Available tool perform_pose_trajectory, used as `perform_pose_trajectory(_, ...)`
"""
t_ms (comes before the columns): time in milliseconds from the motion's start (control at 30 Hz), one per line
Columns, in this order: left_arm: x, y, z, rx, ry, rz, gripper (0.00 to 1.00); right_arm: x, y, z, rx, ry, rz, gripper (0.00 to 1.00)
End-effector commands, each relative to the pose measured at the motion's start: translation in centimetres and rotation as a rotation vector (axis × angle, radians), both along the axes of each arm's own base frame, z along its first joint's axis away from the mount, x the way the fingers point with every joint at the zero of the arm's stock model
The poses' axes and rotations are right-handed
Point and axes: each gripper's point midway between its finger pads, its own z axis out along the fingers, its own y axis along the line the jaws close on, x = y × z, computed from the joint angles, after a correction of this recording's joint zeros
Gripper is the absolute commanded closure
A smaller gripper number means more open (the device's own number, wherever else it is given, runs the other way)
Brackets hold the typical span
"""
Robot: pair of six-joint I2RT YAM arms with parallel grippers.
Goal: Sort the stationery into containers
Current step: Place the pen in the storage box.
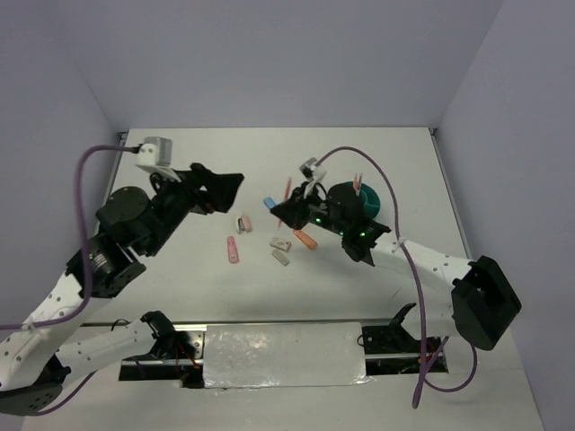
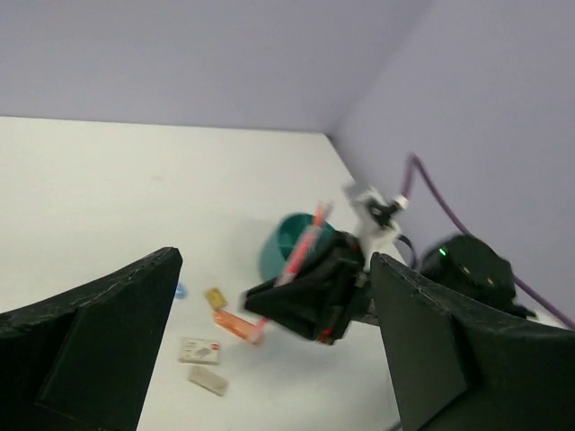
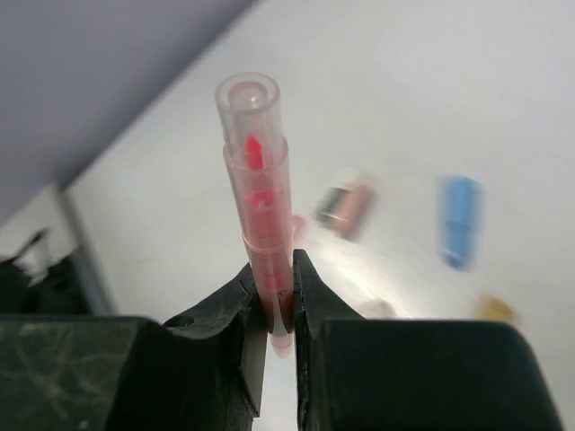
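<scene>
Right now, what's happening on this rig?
The right arm has its jaws shut on a red pen, held roughly upright above the table, beside the teal cup and not in it. The left arm is raised, jaws wide open and empty. A pink piece, an orange piece, a blue piece and a few small blocks lie loose between the arms, not yet sorted.

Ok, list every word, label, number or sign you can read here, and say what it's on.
No text can be read in any view.
White block: a small red mark on its top, too blurred to read.
Red pen: no print shows on its clear barrel.
</scene>
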Motion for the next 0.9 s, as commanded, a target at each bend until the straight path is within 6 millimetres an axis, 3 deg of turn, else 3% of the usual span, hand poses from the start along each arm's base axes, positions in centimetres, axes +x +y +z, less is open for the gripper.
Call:
perform_pose_trajectory(0,-0.2,6.7,-0.1,0.002,0.093,0.292,0.01,4.8,-7.7,0.9,-0.035,-0.075,-0.387,1.0)
perform_pose_trajectory(33,-0.2,7.3,-0.9,0.053,0.104,0.31,0.01,5.7,-10.7,0.7,-0.072,-0.087,-0.497,1.0)
perform_pose_trajectory(100,-0.3,7.5,-4.7,0.209,0.168,0.3,0.01,7.7,-16.1,1.2,-0.136,-0.115,-0.725,1.0)
perform_pose_trajectory(167,-0.8,6.9,-7.6,0.297,0.206,0.243,0.01,8.4,-19.0,0.8,-0.186,-0.107,-0.816,1.0)
perform_pose_trajectory(200,-0.7,6.6,-10.9,0.379,0.237,0.216,0.01,8.8,-20.3,1.0,-0.193,-0.108,-0.871,1.0)
perform_pose_trajectory(300,-1.6,5.5,-15.2,0.436,0.249,0.115,0.01,10.1,-23.5,0.7,-0.245,-0.093,-0.969,1.0)
perform_pose_trajectory(367,-2.1,6.0,-15.5,0.444,0.271,0.115,0.01,10.8,-25.0,-0.1,-0.286,-0.071,-1.003,1.0)
perform_pose_trajectory(633,-2.2,7.5,-15.6,0.435,0.26,0.185,0.01,12.6,-26.4,-2.7,-0.316,-0.028,-1.028,0.95)
perform_pose_trajectory(867,-2.0,6.5,-16.3,0.461,0.281,0.142,0.01,13.5,-26.8,-4.5,-0.319,0.003,-1.03,0.93)
